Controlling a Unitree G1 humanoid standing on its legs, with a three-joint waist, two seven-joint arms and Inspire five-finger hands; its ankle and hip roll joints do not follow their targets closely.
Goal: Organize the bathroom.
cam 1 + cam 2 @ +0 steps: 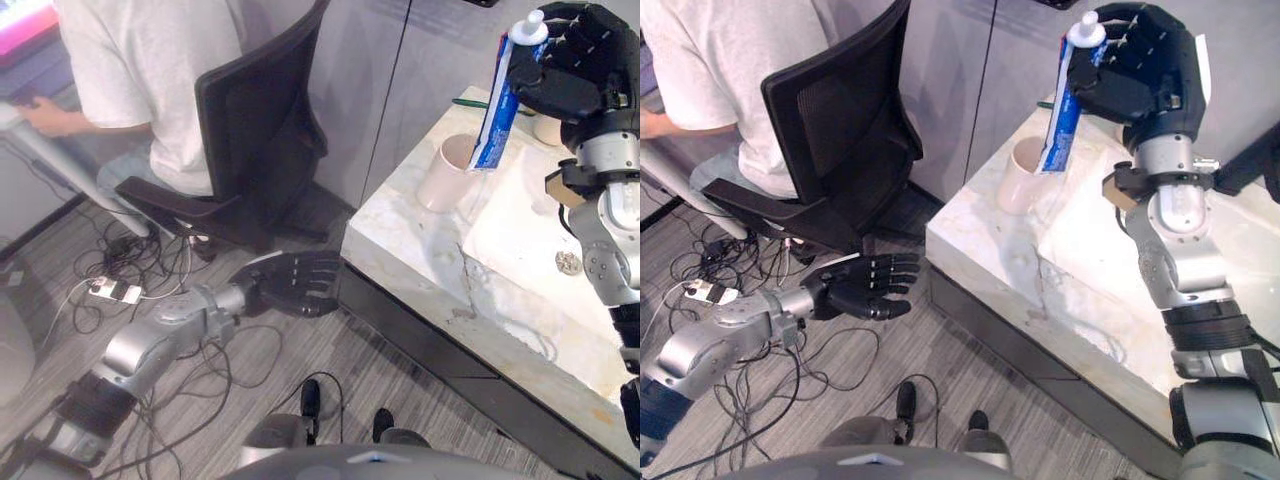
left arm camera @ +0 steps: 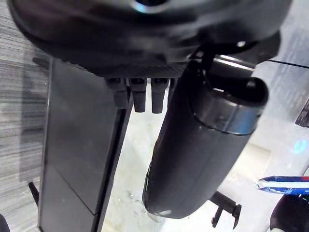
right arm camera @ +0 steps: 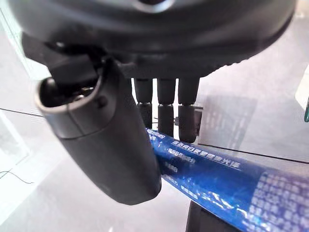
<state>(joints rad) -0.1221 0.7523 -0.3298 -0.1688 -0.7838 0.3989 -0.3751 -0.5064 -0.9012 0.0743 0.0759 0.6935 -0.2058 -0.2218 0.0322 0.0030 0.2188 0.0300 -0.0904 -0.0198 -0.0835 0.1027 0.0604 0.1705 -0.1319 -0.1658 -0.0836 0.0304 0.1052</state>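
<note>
My right hand is raised over the back of the marble counter, shut on a blue toothpaste tube with a white cap up. The tube hangs with its lower end just above a pale pink cup standing on the counter. In the right wrist view the thumb and fingers pinch the blue tube. My left hand hovers low over the floor beside the counter's front, open, with nothing in it.
A white sink basin with a drain lies right of the cup. A green-handled item lies behind the cup. A person in a white shirt sits on a black office chair to the left; cables litter the floor.
</note>
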